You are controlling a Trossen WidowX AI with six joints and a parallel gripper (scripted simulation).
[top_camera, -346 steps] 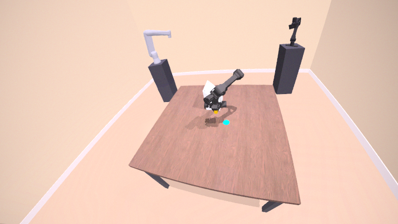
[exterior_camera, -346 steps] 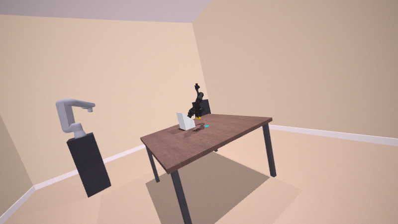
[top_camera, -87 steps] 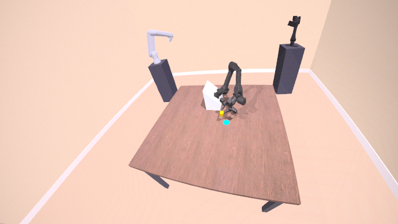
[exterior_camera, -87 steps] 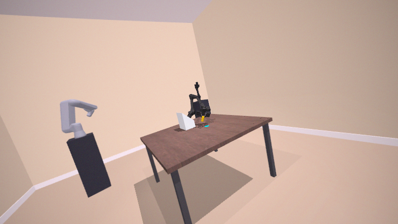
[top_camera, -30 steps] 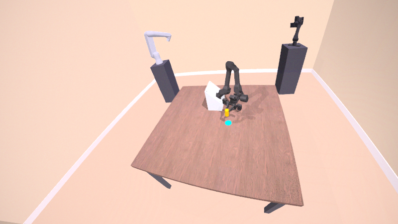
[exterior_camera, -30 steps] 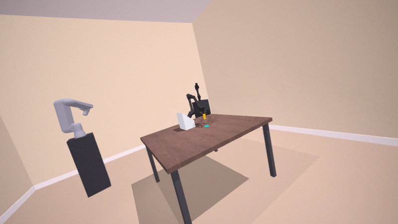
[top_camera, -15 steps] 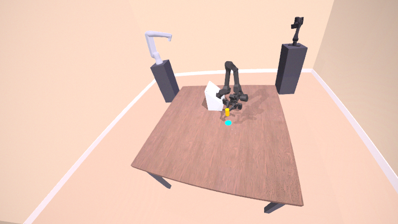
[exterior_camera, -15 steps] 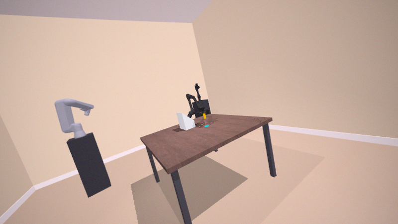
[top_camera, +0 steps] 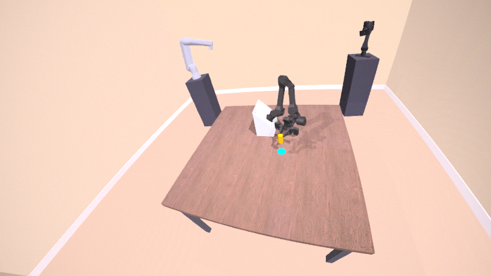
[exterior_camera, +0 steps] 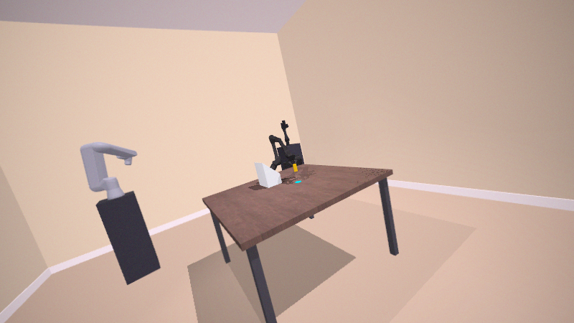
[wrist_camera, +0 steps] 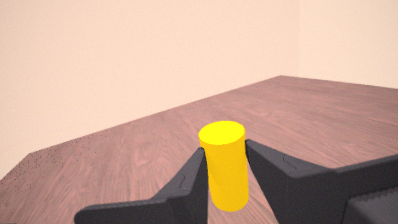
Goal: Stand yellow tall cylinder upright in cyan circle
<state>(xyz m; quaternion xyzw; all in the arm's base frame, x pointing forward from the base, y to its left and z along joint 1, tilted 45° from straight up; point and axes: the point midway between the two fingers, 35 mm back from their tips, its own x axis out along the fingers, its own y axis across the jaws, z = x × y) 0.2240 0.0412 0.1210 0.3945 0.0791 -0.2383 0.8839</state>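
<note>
The yellow tall cylinder [top_camera: 280, 138] [exterior_camera: 295, 167] [wrist_camera: 228, 172] is upright, or nearly so, and held above the table. My gripper [wrist_camera: 224, 148] is shut on it, with one dark finger on each side near its upper part. The cyan circle [top_camera: 281, 151] [exterior_camera: 298, 181] is a flat disc on the table. In the top and exterior views the cylinder hangs clear of the circle, and in the top view it shows just behind it. The circle does not show in the wrist view.
A white angular block [top_camera: 263, 123] [exterior_camera: 267, 176] stands on the wooden table [top_camera: 240, 192] [exterior_camera: 240, 209] close beside the arm. A pale arm [top_camera: 186, 54] [exterior_camera: 94, 166] and another dark arm [top_camera: 366, 39] stand on dark pedestals beyond the table.
</note>
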